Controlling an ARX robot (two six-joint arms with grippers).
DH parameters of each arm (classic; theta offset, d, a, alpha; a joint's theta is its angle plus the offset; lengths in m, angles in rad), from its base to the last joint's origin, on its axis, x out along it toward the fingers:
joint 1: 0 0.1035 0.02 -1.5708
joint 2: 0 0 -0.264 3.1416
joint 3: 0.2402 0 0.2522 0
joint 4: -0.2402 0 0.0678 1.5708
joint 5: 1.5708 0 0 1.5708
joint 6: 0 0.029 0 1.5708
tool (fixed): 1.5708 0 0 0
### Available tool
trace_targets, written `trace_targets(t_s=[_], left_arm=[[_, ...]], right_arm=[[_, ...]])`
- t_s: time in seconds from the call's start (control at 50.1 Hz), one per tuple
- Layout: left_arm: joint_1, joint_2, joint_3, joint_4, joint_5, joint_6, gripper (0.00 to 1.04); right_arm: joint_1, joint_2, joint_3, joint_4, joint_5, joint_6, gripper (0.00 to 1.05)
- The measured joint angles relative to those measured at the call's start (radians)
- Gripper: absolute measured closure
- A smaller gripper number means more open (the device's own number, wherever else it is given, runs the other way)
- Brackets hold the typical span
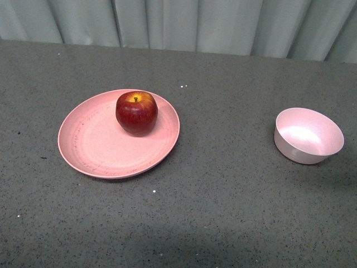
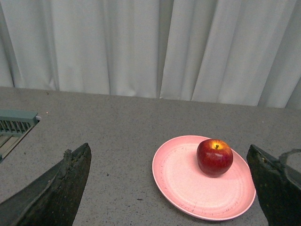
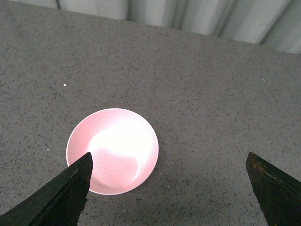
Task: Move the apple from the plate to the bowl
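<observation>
The round, glossy dark-red apple [image 1: 136, 113] looks to me like a firm, fairly weighty thing that will not give under the pads. Its waxy skin is likely slick, and being round it may roll if I nudge it before closing. I would take hold across its widest girth, one finger on each flank, coming down from above and staying clear of the stem. I'd use only moderate squeeze, since the flesh could bruise.

It stands upright, the short stem pointing up out of a yellow patch on the crown, with highlights on the red shoulders. It sits on the wide, shallow, salmon-pink speckled plate [image 1: 100, 145], off centre, toward the far right part of it in the front view.

The small, deep, pale pink-white bowl [image 1: 290, 148] is empty and stands well apart to the right on the grey speckled tabletop [image 1: 223, 212]. A pale pleated curtain [image 1: 223, 22] hangs behind.

Neither arm shows in the front view. From the wrist cameras, the left gripper [image 2: 168, 155] has its jaws spread wide with nothing between them, looking at the plate and apple from a way off. The right gripper [image 3: 168, 155] is likewise wide and empty, held back from the bowl and looking toward it at a slant. Nothing has been picked up yet.
</observation>
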Motion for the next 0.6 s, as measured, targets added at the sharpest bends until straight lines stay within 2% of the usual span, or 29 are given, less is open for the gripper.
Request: trace_targets(t_s=[0.12, 0.319, 0.599], left_arm=[[0.0, 0.0, 0.0, 0.0, 0.0, 0.0, 0.07], [0.0, 0.0, 0.0, 0.0, 0.0, 0.0, 0.07], [0.0, 0.0, 0.0, 0.0, 0.0, 0.0, 0.07]], right_arm=[[0.029, 0.105, 0.08, -0.032, -0.007, -0.022, 0.09], [0.108, 0.3, 0.237, -0.17, -0.027, -0.058, 0.09], [0.161, 0.468, 0.403, -0.321, -0.016, -0.084, 0.09]])
